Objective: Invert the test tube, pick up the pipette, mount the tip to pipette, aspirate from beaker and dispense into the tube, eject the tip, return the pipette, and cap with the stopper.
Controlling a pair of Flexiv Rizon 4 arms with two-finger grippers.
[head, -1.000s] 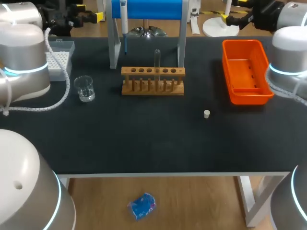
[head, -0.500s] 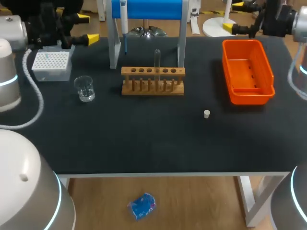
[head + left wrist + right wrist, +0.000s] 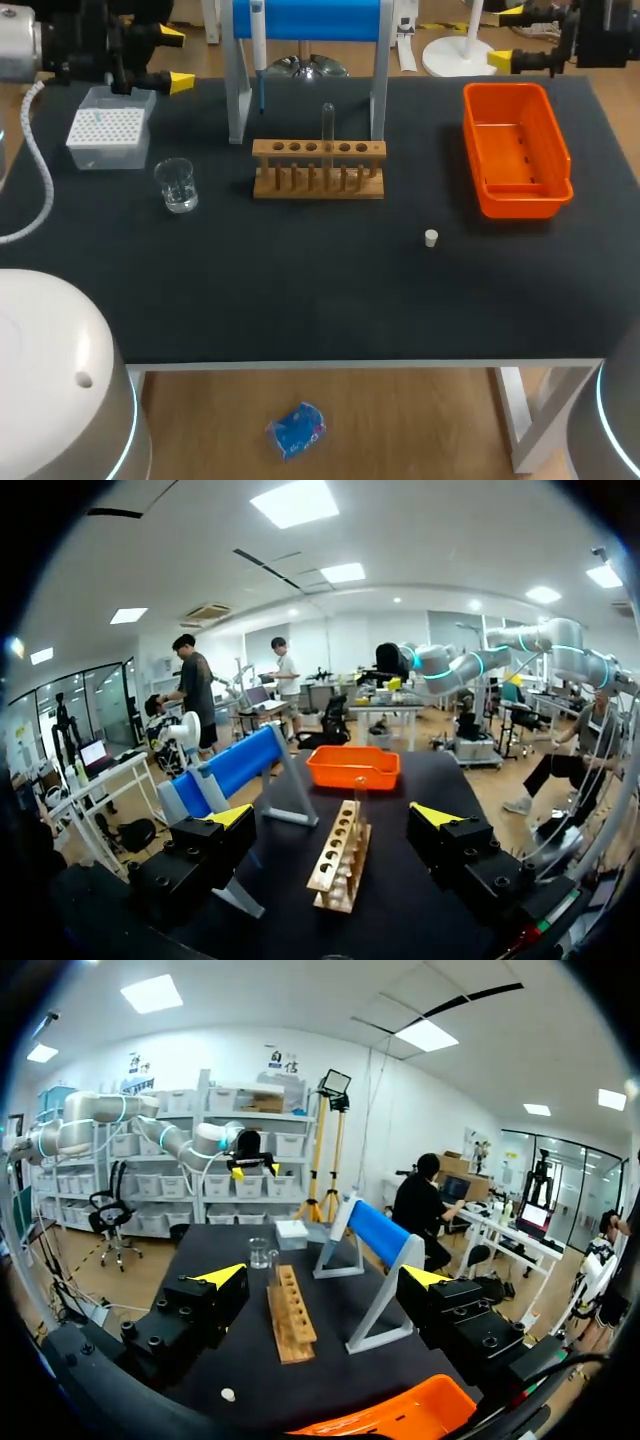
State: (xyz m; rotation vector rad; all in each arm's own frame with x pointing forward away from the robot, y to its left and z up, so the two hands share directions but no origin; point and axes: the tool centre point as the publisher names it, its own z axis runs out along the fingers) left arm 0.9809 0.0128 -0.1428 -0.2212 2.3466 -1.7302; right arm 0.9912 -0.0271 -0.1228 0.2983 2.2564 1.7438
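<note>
"Which step was it at?"

"The first, by my reading. The test tube stood upright in the wooden rack, near the middle of the far edge of the desk. Nothing touched it, so the inverting was not yet begun."

"And the grippers?"

"Both had their fingers spread wide with nothing between them. The left gripper hung over the far-left corner, just beyond the tip box. The right gripper hung over the far-right corner, beyond the orange tray."

"What did the next move call for?"

"One arm would have had to come in over the rack, close on the glass above the wood and lift it straight up clear of its hole. Only then could it turn the tube over. The pipette, hanging on the blue stand just behind, left little room, I judged."

"What differed from a second before?"

"The arms had swung away from the desk's side edges to its far corners, uncovering the tip box. The beaker, the stopper, tube and rack lay as before."
</note>
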